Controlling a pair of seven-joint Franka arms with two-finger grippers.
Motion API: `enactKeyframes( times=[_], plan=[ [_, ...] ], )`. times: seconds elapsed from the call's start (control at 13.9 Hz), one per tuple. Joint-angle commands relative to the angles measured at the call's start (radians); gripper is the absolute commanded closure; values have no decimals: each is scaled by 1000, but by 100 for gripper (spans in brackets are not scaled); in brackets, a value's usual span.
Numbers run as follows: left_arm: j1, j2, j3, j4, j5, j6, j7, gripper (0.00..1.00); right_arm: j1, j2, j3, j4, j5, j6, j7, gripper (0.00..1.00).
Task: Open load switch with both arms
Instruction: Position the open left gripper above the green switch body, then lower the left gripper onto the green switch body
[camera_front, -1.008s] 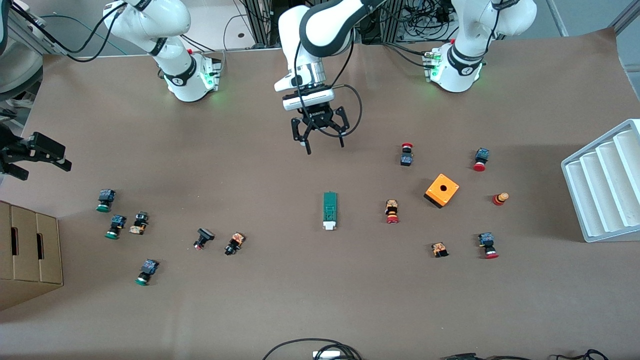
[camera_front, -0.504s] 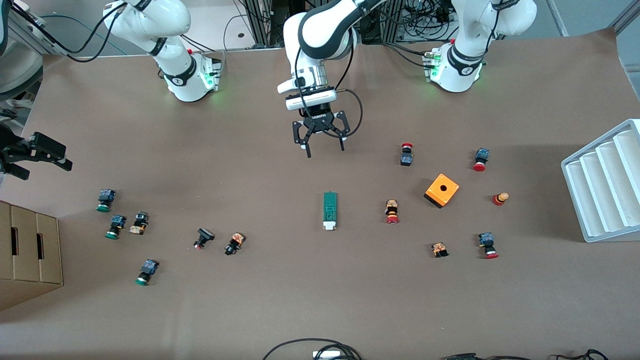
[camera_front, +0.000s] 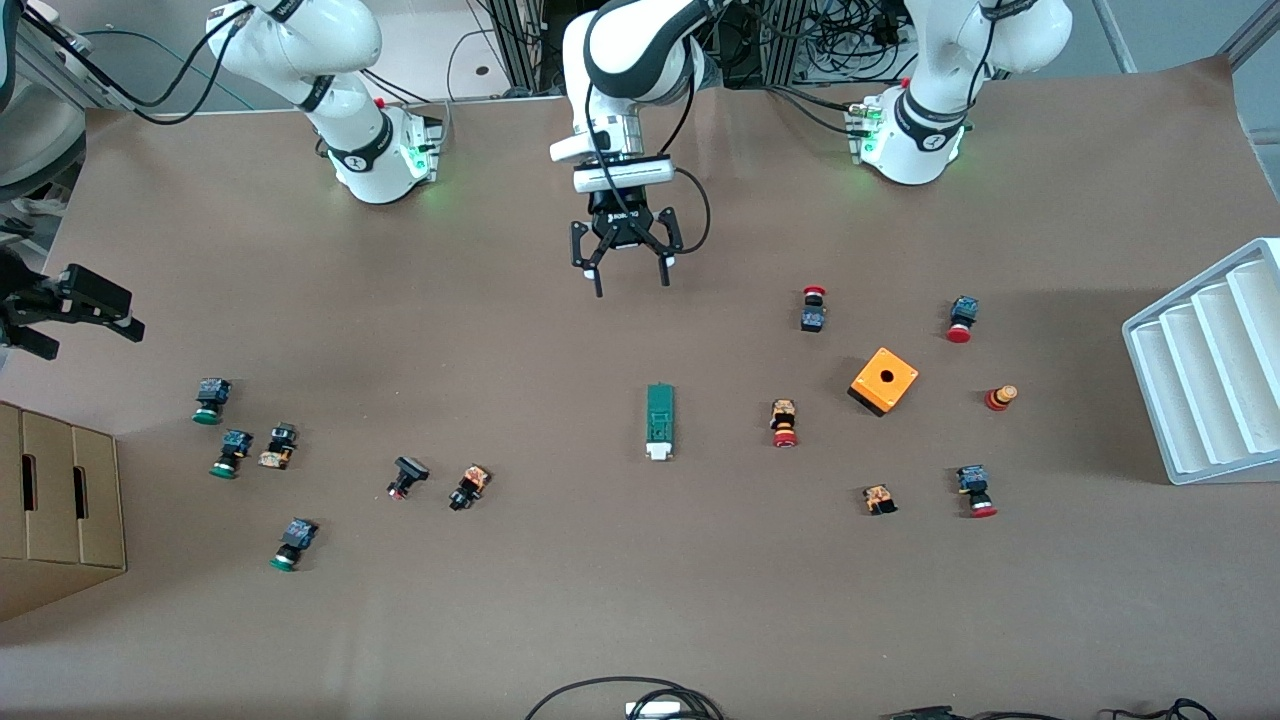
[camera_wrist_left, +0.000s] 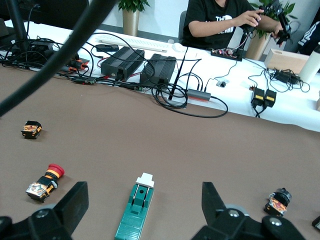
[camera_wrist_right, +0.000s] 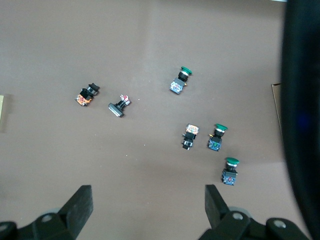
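Dark-green load switch lies mid-frame on the brown table, white tab at its lower end — untouched so far. Left gripper hangs over bare table above it in the front view, fingers spread wide and empty. Right gripper waits at the left edge, also wide open going by its wrist view. I'd bring the left one straight down square over the narrow sides and let the right take the tab end. Right arm's mostly cut off — the tab's shape is clear in the left wrist view.
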Motion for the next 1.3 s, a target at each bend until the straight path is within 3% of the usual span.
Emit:
enactKeyframes(
  times=[0.0, 0.14, 0.43, 0.79, 1.22],
  plan=[
    [-31, 35, 11, -12, 68, -13, -106, 0, -6, -3, 5, -3, -13, -9, -7, 0],
    [-62, 46, 36, -10, 87, -16, -152, 0, -4, -1, 5, -3, -13, -9, -7, 0],
    [-215, 45, 214, -10, 85, 4, -247, 0, -4, -1, 5, -3, -15, -9, -7, 0],
    [-218, 64, 228, -19, 87, 26, -339, 0, -3, 0, 7, -3, -13, -7, -6, 0],
    [-211, 114, 228, -22, 136, 47, -257, 0, -1, 2, 7, -5, -15, -7, -3, 0]
  ],
)
